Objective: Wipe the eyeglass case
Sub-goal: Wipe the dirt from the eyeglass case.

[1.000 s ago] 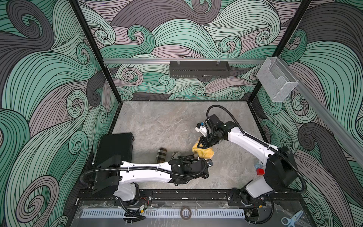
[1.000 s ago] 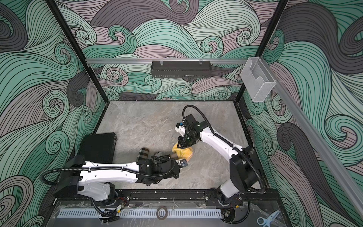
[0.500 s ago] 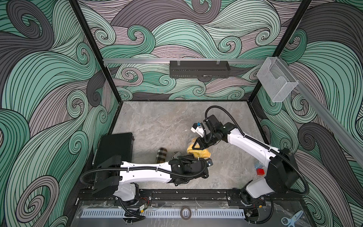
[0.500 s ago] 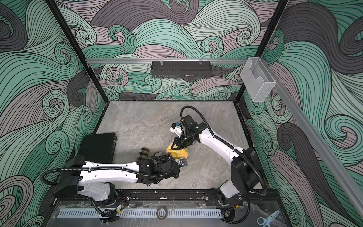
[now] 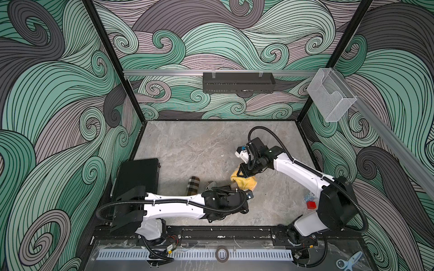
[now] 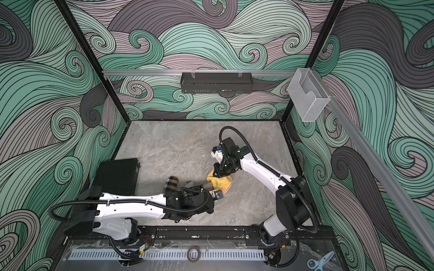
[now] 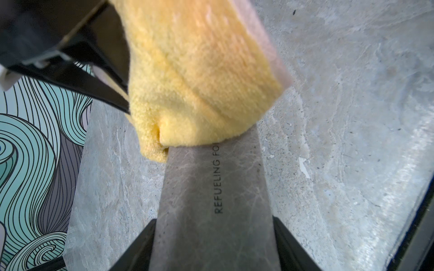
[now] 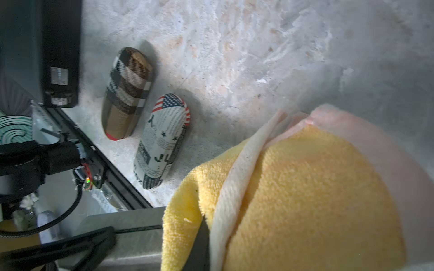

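My left pincer [image 7: 215, 237] is closed partway onto the grey eyeglass case [image 7: 211, 187], 1 finger on each long side, near the front middle of the bench [image 5: 187, 145]. My right pincer [image 5: 243, 174] is clamped tight on a bunched yellow cloth [image 7: 195, 77], which presses on the case's far end and covers part of its lettering. 2 more lie side by side on the bench: a plaid case [image 8: 128, 93] and a flag-print case [image 8: 162, 140].

Walls [image 5: 58, 117] all wear a green, grey and mauve swirly wave print, and the floor [image 5: 199, 145] is grey marble-look stone. Black perforated basket [image 5: 238, 82] hangs from an aluminium rail [image 5: 164, 72] on the back wall, silver-white wire mesh holder [image 5: 328, 98] off to its right.
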Controlling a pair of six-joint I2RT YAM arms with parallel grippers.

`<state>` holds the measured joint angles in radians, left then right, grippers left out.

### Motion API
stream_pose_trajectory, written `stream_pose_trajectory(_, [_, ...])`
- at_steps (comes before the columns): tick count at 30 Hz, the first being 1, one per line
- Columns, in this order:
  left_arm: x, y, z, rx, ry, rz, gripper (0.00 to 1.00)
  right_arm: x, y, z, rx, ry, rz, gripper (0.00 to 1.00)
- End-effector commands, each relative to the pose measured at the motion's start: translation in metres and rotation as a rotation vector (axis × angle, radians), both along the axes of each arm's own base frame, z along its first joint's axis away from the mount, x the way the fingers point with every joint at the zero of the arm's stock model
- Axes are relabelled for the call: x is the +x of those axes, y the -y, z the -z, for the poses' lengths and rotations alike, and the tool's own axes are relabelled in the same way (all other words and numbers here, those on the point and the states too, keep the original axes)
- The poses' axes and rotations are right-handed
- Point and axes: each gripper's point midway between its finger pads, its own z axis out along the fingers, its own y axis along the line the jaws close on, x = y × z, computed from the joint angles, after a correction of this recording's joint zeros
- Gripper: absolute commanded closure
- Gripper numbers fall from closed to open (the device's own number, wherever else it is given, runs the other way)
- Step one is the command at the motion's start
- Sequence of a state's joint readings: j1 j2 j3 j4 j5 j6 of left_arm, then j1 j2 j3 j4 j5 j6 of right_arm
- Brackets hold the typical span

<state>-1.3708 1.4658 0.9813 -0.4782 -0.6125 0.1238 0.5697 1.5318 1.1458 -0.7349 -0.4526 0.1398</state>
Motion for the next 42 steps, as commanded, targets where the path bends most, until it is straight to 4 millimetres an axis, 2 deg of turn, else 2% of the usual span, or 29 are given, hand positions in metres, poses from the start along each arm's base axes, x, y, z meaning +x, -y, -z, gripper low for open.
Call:
stream_pose_trajectory(1, [0.010,0.008,-0.033,-0.119,0.075,-0.052,0.48,-0.024,-0.033,-0.030,0.189,-0.066,-0.101,1.00])
stream_pose_trajectory(3, [0.011,0.007,-0.033,-0.119,0.073,-0.055,0.48,-0.030,-0.040,-0.036,0.226,-0.073,-0.125,1.00])
stream_pose_trajectory(5, [0.010,0.007,-0.031,-0.118,0.072,-0.055,0.48,-0.029,-0.037,-0.031,0.202,-0.071,-0.117,1.00])
stream_pose_trajectory(11, [0.010,0.005,-0.030,-0.114,0.073,-0.058,0.48,-0.017,0.005,0.012,-0.065,-0.047,-0.015,1.00])
stream_pose_trajectory(12, [0.010,0.004,-0.035,-0.131,0.076,-0.059,0.48,-0.016,0.014,0.019,-0.114,-0.045,0.003,1.00])
stream_pose_trajectory(15, [0.010,0.003,-0.037,-0.139,0.078,-0.061,0.48,-0.014,0.027,0.028,-0.185,-0.039,0.024,1.00])
stream_pose_trajectory(18, [0.010,0.003,-0.037,-0.139,0.079,-0.061,0.48,-0.013,0.020,0.020,-0.139,-0.043,0.018,1.00])
stream_pose_trajectory(25, [0.011,0.005,-0.037,-0.145,0.080,-0.063,0.48,-0.030,-0.034,-0.026,0.191,-0.067,-0.107,1.00])
stream_pose_trajectory(28, [0.011,0.005,-0.037,-0.142,0.080,-0.063,0.49,-0.037,-0.040,-0.031,0.225,-0.076,-0.137,1.00])
stream_pose_trajectory(33, [0.011,0.004,-0.037,-0.144,0.082,-0.067,0.49,-0.029,-0.016,-0.003,0.062,-0.066,-0.069,1.00])
stream_pose_trajectory(38, [0.011,0.002,-0.037,-0.148,0.082,-0.069,0.48,-0.015,0.024,0.027,-0.202,-0.034,0.022,1.00])
stream_pose_trajectory(40, [0.011,0.001,-0.037,-0.149,0.083,-0.068,0.48,-0.014,0.026,0.028,-0.215,-0.034,0.022,1.00])
stream_pose_trajectory(42, [0.011,0.001,-0.038,-0.150,0.084,-0.071,0.49,-0.015,0.015,0.021,-0.156,-0.039,0.007,1.00])
